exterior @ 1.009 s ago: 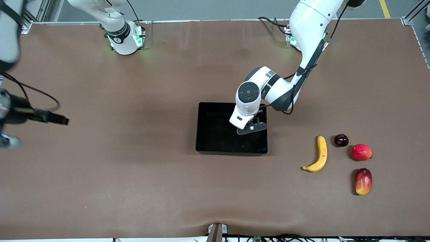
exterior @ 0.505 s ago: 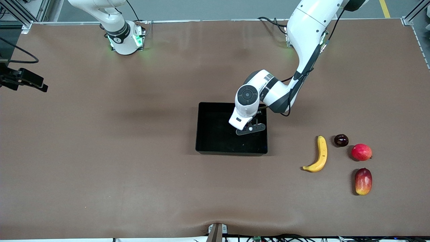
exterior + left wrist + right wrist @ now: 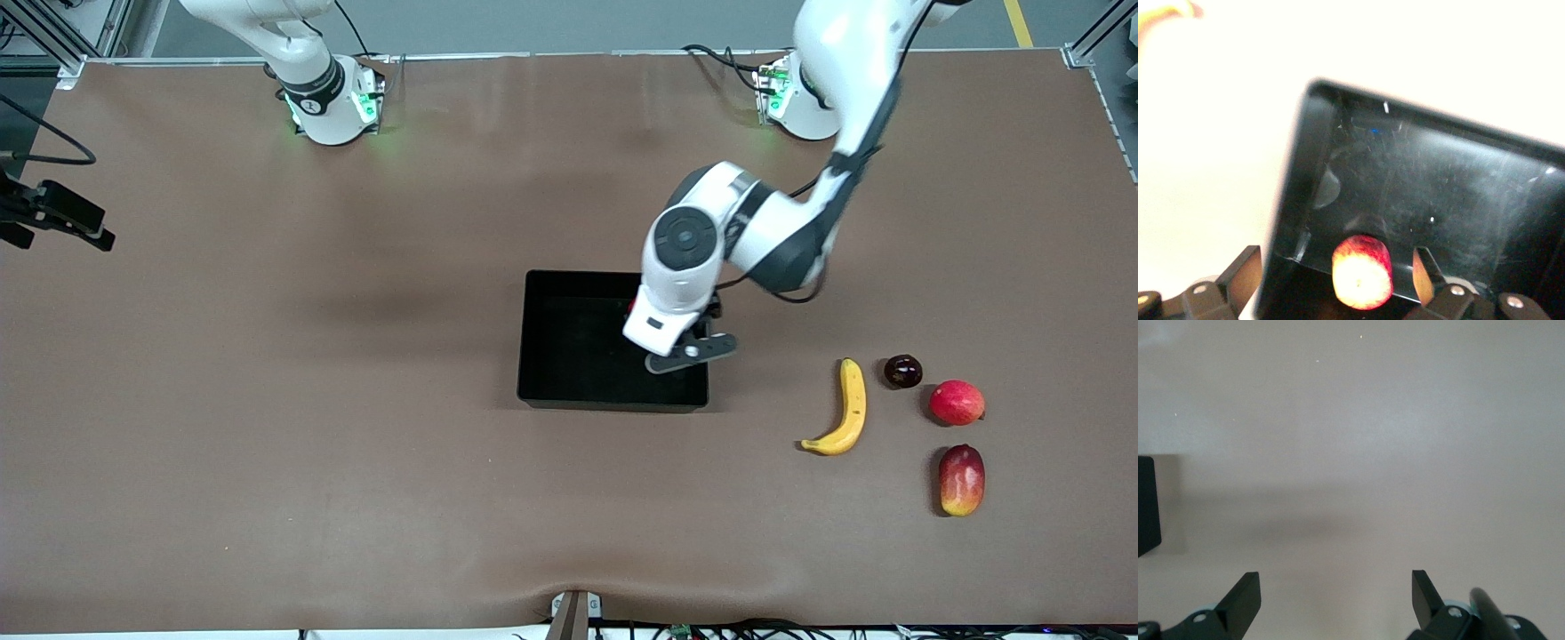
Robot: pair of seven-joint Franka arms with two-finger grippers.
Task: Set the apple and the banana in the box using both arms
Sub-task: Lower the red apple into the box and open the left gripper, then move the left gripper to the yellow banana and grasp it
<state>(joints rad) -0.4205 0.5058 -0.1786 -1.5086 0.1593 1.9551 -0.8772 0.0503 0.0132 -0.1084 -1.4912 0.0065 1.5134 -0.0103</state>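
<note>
The apple (image 3: pixel 1362 271) lies loose on the floor of the black box (image 3: pixel 569 391), mostly hidden under the left wrist in the front view, where only a red sliver (image 3: pixel 633 308) shows. My left gripper (image 3: pixel 1336 265) hangs open over the box's end toward the left arm; its fingers stand wide of the apple and touch nothing. The yellow banana (image 3: pixel 845 411) rests on the table beside the box, toward the left arm's end. My right gripper (image 3: pixel 1336 587) is open and empty over bare table at the right arm's end (image 3: pixel 55 216).
Near the banana lie a dark round fruit (image 3: pixel 902 371), a pinkish-red round fruit (image 3: pixel 957 402) and an oblong red-yellow fruit (image 3: pixel 962 480). A corner of the box (image 3: pixel 1146 507) shows in the right wrist view.
My left gripper has opened and let go of the apple, and its wrist has shifted toward the left arm's end. The right gripper has drawn back toward the table's edge.
</note>
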